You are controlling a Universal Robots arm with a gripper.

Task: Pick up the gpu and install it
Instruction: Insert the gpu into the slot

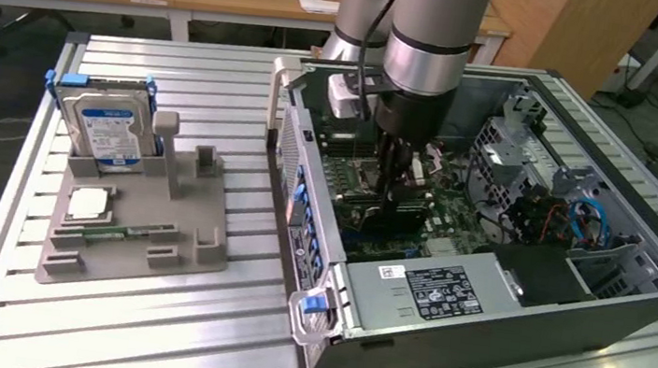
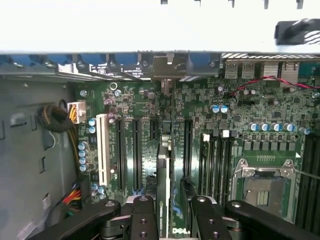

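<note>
The ribbed metal bench (image 1: 162,314) carries the open steel computer case (image 1: 516,301), its green motherboard (image 2: 250,115) dense with slots and capacitors. Inside it, the gripper (image 2: 170,210) is part open around the gpu (image 2: 167,200), a thin dark card standing edge-on among the long black expansion slots (image 2: 134,150). I judge the risk to be misalignment: if the card's edge misses its slot, or its bracket catches the case's rear wall, pressing down could bend the board.
</note>
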